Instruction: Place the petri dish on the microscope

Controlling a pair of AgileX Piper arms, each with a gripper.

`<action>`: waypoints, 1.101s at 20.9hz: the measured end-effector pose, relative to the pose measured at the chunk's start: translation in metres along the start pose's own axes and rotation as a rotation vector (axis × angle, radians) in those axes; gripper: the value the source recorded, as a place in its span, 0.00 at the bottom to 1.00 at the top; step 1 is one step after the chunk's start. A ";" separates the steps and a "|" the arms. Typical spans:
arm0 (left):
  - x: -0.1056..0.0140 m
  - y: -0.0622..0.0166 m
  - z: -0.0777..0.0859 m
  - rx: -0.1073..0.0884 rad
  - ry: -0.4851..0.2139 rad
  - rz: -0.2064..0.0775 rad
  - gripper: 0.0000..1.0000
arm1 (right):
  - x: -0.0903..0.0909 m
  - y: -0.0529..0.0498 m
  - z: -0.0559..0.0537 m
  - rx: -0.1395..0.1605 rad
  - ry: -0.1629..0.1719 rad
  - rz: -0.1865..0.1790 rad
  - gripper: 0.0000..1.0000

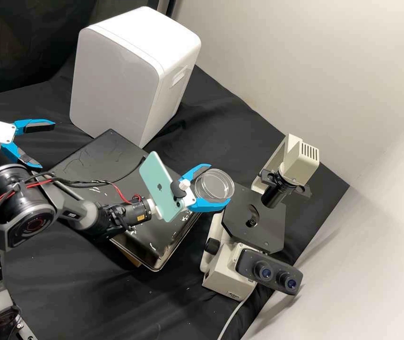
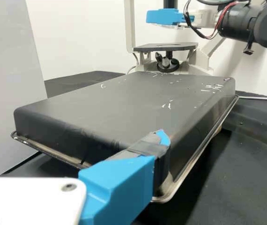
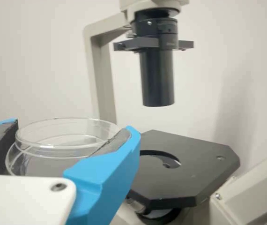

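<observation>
1. Right claw (image 1: 216,184) is clamped on the dish (image 1: 220,180), one blue finger on each side of its wall. It's holding the dish level and up in the air.
2. The dish hangs just beside the stage (image 1: 270,231) of the microscope (image 1: 225,271), at the edge facing the tray (image 1: 102,160). It's a bit higher than the stage and not yet over the hole in the middle.
3. Main thing in the way is the black lens tube (image 3: 157,70), which hangs straight over the stage with a gap under its tip.
4. The black-covered tray sits under the right arm, near the microscope's base. A big white box (image 1: 133,71) stands behind it.
5. Left claw (image 1: 43,145) is spread wide and holding nothing. It's off at the tray's other side, well apart from the dish.
6. A wall runs close along the microscope's far side. The worktop (image 1: 93,293) in front is open black cloth.
</observation>
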 end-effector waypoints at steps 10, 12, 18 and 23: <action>0.000 -0.0001 0.001 -0.001 -0.002 0.000 1.00 | 0.020 -0.009 0.027 -0.041 -0.112 -0.021 0.00; 0.000 -0.0002 0.001 -0.002 -0.001 0.000 1.00 | 0.024 -0.011 0.032 -0.059 -0.130 -0.030 0.00; 0.001 -0.0018 0.001 -0.004 0.000 -0.007 1.00 | 0.036 -0.010 0.042 -0.086 -0.151 -0.009 0.00; 0.001 -0.0015 0.000 -0.006 0.008 -0.005 1.00 | 0.040 -0.008 0.048 -0.104 -0.170 0.004 0.00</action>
